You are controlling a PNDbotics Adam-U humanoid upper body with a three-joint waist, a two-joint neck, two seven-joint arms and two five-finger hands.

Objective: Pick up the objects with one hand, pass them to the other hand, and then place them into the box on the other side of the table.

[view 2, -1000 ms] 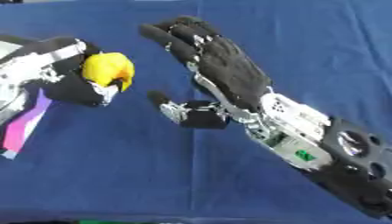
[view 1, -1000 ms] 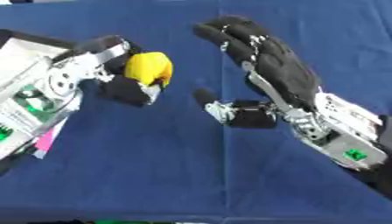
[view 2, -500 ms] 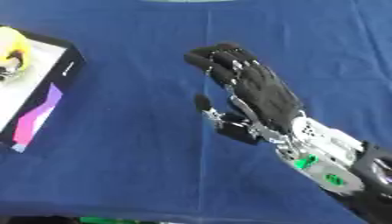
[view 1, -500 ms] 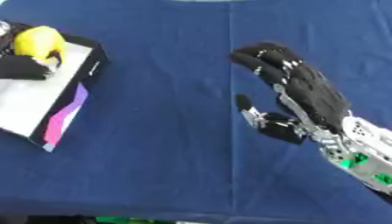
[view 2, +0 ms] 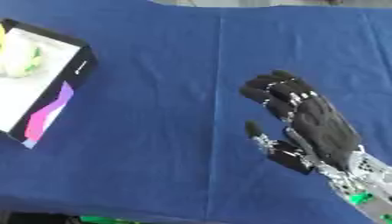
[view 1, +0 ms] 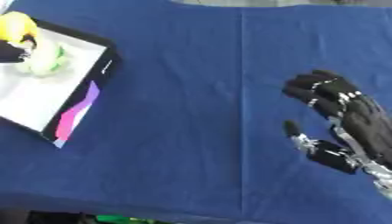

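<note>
Left hand [view 1: 11, 49] has the yellow object [view 1: 17, 27] over the box [view 1: 46, 94] — uncurl low, inside the rim; right hand [view 2: 314, 127] open, empty.

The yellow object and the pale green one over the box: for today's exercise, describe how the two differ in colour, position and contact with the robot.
The yellow object is bright yellow; the pale green object is whitish with green patches. The yellow object sits at the view's upper left edge, against the left hand; the pale green object lies further inside the box, on its white floor. Both are rounded and over the box.

Yellow object [view 1: 17, 26] above white-lined box [view 1: 47, 101] (pale-green item [view 1: 46, 59] inside).
</note>
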